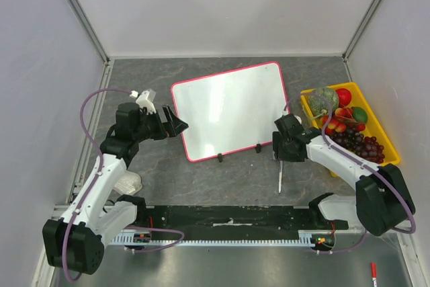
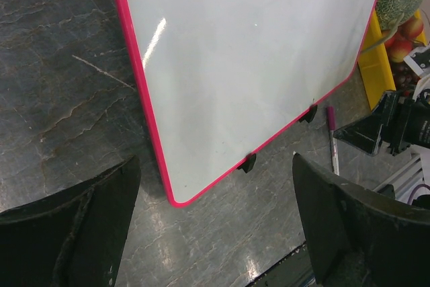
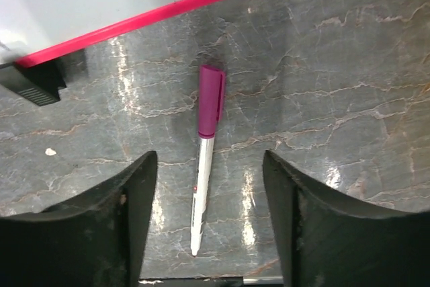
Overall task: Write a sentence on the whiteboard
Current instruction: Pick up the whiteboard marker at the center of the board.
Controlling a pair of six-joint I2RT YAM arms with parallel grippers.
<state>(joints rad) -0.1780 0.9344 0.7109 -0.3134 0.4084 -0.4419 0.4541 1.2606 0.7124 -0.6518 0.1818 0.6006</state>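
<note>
Evidently readying to write, the right end effector [image 3: 208, 159] straddles the capped marker [image 3: 209, 102], jaws parted, empty, beside the blank whiteboard [image 1: 228, 109] flat on the table [image 1: 235, 179]; the left end effector [image 1: 178, 124] gapes empty

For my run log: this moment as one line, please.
whiteboard: blank | marker: capped, on table | right end effector: open, over marker | left end effector: open

1 whiteboard [image 1: 228, 109], 1 purple marker [image 3: 203, 162]
</note>
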